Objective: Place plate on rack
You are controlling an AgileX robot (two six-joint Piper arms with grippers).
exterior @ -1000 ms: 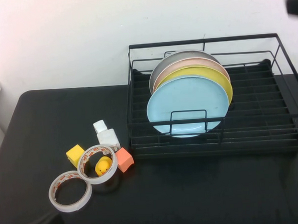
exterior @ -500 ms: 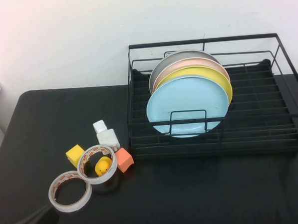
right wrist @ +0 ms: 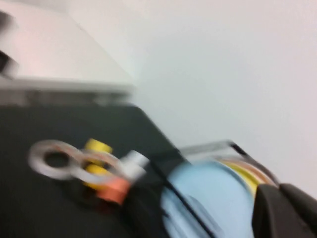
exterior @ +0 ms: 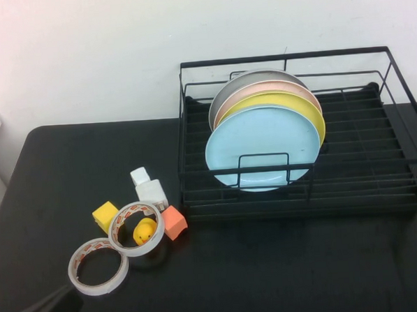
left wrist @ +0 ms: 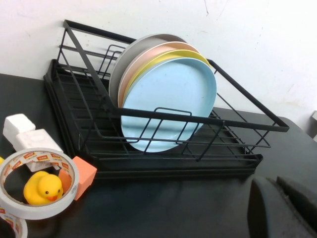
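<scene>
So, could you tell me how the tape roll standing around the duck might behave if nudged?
The tape roll leans over the duck, so it would probably tip flat or roll. It looks hollow and thin, likely light. The left claw and the right claw are shut, away from it.

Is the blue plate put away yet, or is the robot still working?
It looks done. The plate stands upright in the rack, in front of the yellow plate. Neither gripper holds anything: the left gripper is shut near the table's front-left corner, and the right gripper is shut, off to the side. Nothing seems left.
</scene>
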